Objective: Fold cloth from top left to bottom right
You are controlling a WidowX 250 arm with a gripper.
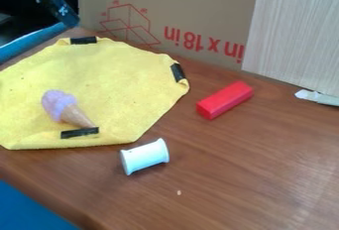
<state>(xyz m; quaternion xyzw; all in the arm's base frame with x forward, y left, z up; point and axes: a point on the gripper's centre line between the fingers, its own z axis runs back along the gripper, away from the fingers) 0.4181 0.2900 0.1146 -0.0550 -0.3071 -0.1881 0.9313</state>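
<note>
The yellow cloth [109,83] lies spread on the table [232,184], with the toy ice cream cone [58,104] on its lower left part. That cone is the main hazard: the folded flap could catch and drag it, or settle over it in a lump. A shallow pinch might slip off the thin edge; a low pull could slide the whole cloth into the white spool [145,156] just beside it. The arm [59,10] is at upper left, though I can't tell whether its hand is spread or pressed together.
</note>
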